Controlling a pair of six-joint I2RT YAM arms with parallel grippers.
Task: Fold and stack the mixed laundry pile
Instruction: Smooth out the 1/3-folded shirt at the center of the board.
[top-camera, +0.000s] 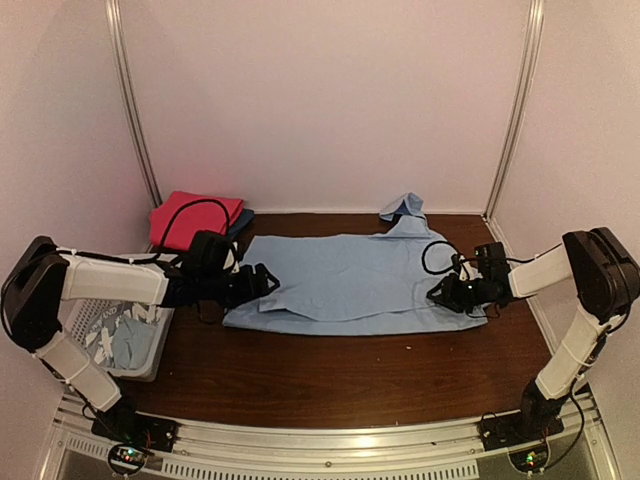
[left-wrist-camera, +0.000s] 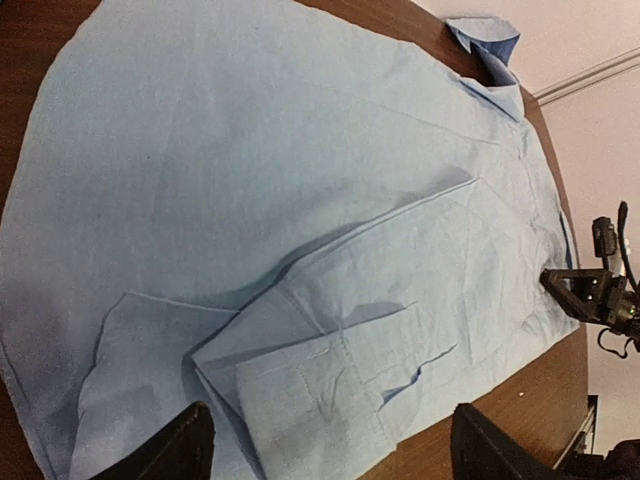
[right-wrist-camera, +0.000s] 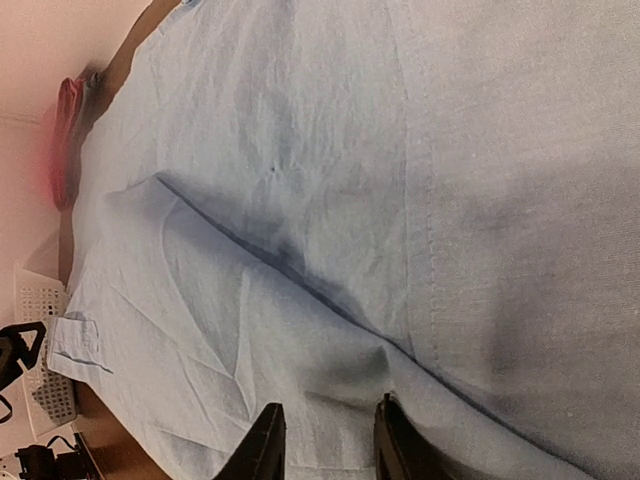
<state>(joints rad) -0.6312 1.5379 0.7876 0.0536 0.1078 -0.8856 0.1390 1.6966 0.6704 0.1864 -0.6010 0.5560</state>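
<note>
A large plain light blue shirt (top-camera: 345, 275) lies spread flat on the table, its collar (top-camera: 405, 208) at the far right. A sleeve is folded onto its near edge. My left gripper (top-camera: 262, 282) is open at the shirt's left end, its jaws wide over the folded sleeve cuff (left-wrist-camera: 320, 390). My right gripper (top-camera: 435, 293) rests on the shirt's right end. In the right wrist view (right-wrist-camera: 328, 440) its jaws stand narrowly apart, tips pressed on the cloth (right-wrist-camera: 300, 150) beside a fold edge. Another light blue garment (top-camera: 130, 340) lies in the basket.
A white perforated basket (top-camera: 100, 372) stands at the table's left edge under my left arm. A folded magenta cloth (top-camera: 195, 218) lies at the back left on something dark blue. White walls close in the back and both sides.
</note>
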